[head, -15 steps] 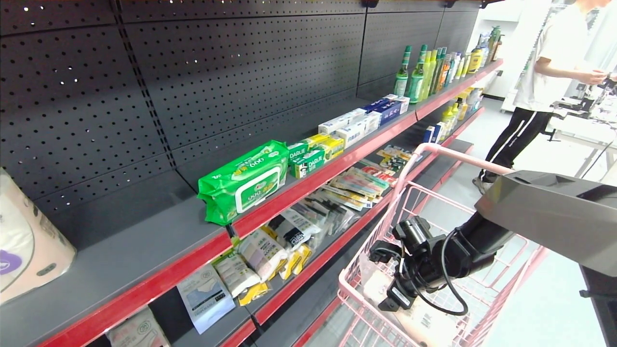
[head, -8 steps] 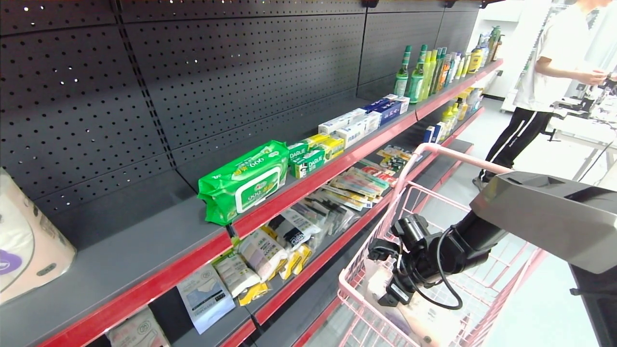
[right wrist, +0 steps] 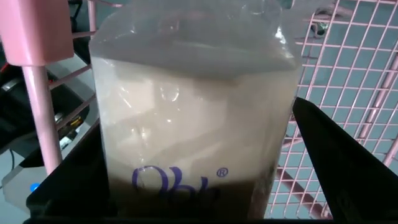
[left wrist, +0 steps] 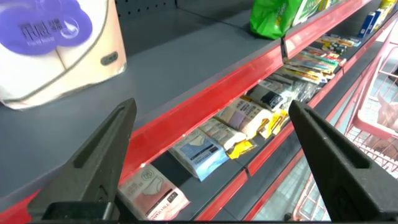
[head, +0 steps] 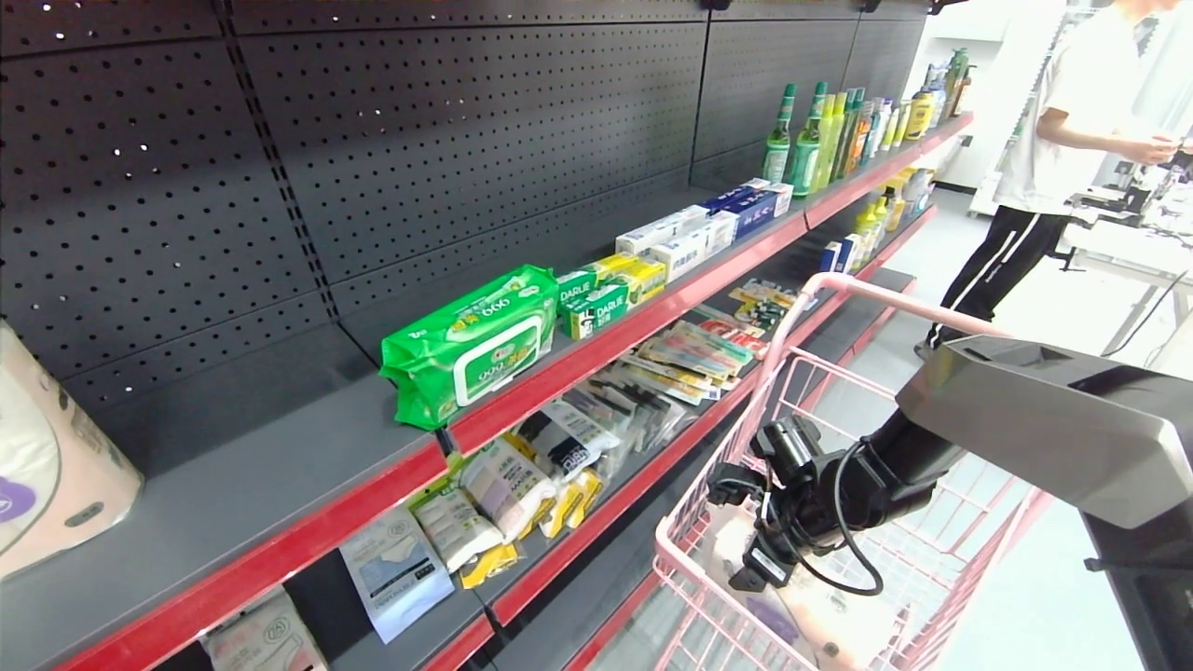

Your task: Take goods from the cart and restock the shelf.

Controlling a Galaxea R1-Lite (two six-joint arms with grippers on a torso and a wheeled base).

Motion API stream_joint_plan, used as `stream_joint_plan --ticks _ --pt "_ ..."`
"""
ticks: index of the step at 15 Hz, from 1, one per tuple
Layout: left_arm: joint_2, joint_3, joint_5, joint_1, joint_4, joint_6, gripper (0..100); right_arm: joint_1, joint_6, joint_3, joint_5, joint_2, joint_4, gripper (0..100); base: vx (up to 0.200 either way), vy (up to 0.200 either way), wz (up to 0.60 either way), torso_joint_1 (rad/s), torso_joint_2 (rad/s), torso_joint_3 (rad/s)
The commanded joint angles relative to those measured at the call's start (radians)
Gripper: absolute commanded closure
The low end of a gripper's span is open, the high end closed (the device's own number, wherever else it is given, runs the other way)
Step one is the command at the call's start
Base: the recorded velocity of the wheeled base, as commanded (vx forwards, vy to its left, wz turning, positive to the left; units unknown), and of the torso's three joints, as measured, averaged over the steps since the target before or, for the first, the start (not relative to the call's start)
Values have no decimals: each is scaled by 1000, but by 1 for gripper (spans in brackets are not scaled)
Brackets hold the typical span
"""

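A pink wire cart (head: 673, 552) stands in front of the shelf. In it lies a clear-wrapped pack of pale tissue paper (head: 829, 626), which in the right wrist view (right wrist: 193, 118) sits between the fingers. My right gripper (head: 748, 570) is down inside the cart at the near corner, open, with one finger (right wrist: 339, 168) on each side of the pack. My left gripper (left wrist: 211, 106) hangs open with nothing in it, out in front of the grey top shelf (left wrist: 186, 59), near a toilet-paper pack (left wrist: 56, 43).
The top shelf (head: 233, 485) holds the toilet-paper pack (head: 47, 466), a green wipes pack (head: 471, 340), toothpaste boxes (head: 606, 294) and bottles (head: 806, 140). Bare grey shelf lies between the toilet paper and the wipes. The lower shelf (head: 559, 447) carries small packets.
My right arm has moved slightly left and a little deeper over the pack in the cart. The head view has tilted a touch, so the shelf goods sit slightly higher.
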State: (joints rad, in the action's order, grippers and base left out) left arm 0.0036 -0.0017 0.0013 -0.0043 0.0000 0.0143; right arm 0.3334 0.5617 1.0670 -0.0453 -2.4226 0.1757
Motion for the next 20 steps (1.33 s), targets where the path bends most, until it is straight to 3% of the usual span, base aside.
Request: stream_joint_plan --ticks 1,5,8,20 --pt "-1 0 0 0 0 0 0 1 1 2 2 -4 1 0 0 0 0 -149 354 207" --pt "-1 0 0 0 0 0 0 1 4 14 25 -4 -5 0 0 0 0 -15 34 20" --pt "-1 0 0 0 0 -2 0 9 27 14 101 -4 -5 0 0 0 0 0 0 0" --pt "-1 0 0 0 2 -2 0 35 14 39 140 -10 -65 0 0 0 0 0 0 0"
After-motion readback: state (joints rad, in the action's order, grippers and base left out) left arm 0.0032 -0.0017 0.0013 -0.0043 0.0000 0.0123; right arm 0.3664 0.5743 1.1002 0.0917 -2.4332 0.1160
